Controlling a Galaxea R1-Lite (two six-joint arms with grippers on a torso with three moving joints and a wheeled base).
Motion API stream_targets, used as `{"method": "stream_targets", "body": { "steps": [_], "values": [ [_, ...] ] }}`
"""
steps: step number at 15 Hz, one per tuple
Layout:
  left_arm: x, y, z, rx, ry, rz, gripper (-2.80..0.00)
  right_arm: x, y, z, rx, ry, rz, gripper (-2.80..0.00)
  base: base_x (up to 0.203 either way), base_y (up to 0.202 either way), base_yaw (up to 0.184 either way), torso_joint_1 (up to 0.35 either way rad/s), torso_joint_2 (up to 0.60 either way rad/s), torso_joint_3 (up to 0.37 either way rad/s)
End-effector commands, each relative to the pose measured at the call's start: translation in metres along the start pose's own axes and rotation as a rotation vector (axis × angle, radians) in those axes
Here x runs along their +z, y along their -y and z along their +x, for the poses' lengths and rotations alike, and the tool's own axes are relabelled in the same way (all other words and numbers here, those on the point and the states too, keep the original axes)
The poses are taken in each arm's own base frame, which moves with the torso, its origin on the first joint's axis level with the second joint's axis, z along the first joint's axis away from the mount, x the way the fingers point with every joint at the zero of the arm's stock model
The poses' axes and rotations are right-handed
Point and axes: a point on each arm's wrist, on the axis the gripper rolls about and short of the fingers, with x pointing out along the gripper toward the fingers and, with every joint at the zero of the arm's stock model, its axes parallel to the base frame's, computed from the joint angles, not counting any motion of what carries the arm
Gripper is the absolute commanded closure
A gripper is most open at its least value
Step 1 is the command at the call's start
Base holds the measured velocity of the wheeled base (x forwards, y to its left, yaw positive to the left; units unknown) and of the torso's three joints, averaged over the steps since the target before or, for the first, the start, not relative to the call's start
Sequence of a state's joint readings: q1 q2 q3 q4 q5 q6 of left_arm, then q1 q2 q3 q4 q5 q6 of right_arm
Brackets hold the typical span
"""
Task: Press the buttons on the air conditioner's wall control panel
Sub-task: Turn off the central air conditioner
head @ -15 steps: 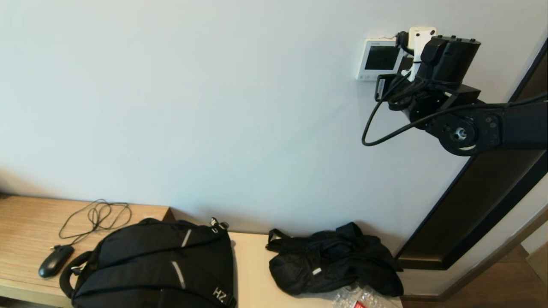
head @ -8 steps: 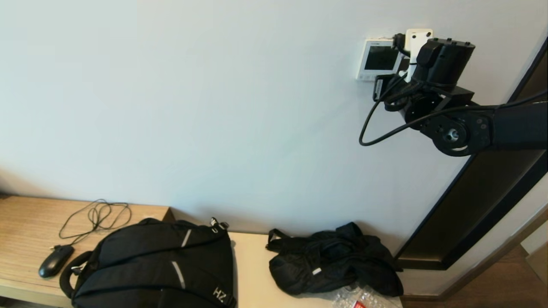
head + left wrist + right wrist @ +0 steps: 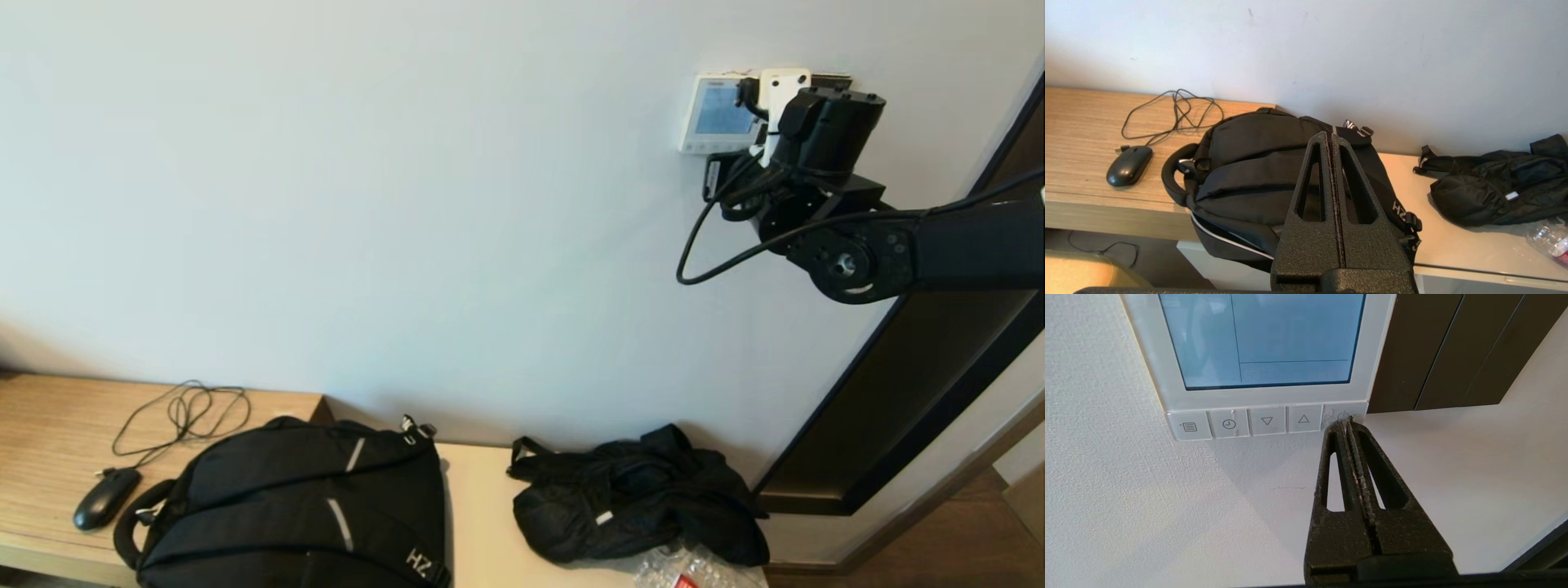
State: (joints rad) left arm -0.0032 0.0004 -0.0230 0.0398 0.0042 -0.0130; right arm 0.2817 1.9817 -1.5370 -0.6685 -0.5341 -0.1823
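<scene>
The white wall control panel (image 3: 691, 114) hangs high on the wall, its screen (image 3: 720, 110) lit pale blue. In the right wrist view the panel (image 3: 1374, 355) has a row of small buttons (image 3: 1267, 421) along its lower edge. My right gripper (image 3: 1347, 424) is shut and its tip touches the power button (image 3: 1336, 413) at the row's end beside the dark plate. In the head view the right wrist (image 3: 824, 131) hides that gripper and part of the panel. My left gripper (image 3: 1330, 136) is shut and empty, parked above the backpack.
A dark brown plate (image 3: 1412, 351) adjoins the panel. A dark door frame (image 3: 914, 392) runs down the right. On the desk (image 3: 49, 433) below lie a black backpack (image 3: 302, 506), a wired mouse (image 3: 106, 498), a black bag (image 3: 637, 498) and a plastic bottle (image 3: 686, 567).
My right arm has moved a little left and down against the panel. The screen has gone from dark to lit pale blue.
</scene>
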Motion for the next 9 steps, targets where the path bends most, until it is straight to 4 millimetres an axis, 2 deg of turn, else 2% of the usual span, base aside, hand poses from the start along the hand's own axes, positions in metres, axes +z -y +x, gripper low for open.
{"method": "stream_targets", "body": {
  "steps": [1,6,9],
  "values": [
    [0.0,0.0,0.0,0.001,0.0,0.0,0.0,-0.004,0.0,0.002,-0.004,-0.005,-0.005,0.0,0.0,0.0,0.0,0.0,0.0,0.0],
    [0.0,0.0,0.0,0.001,0.0,-0.001,0.0,0.001,0.001,-0.002,-0.001,0.001,0.001,0.0,0.0,0.0,0.0,0.0,0.0,0.0],
    [0.0,0.0,0.0,0.001,0.0,-0.001,0.0,0.01,0.008,-0.015,0.005,0.002,0.002,0.0,0.0,0.0,0.0,0.0,0.0,0.0]
  ]
}}
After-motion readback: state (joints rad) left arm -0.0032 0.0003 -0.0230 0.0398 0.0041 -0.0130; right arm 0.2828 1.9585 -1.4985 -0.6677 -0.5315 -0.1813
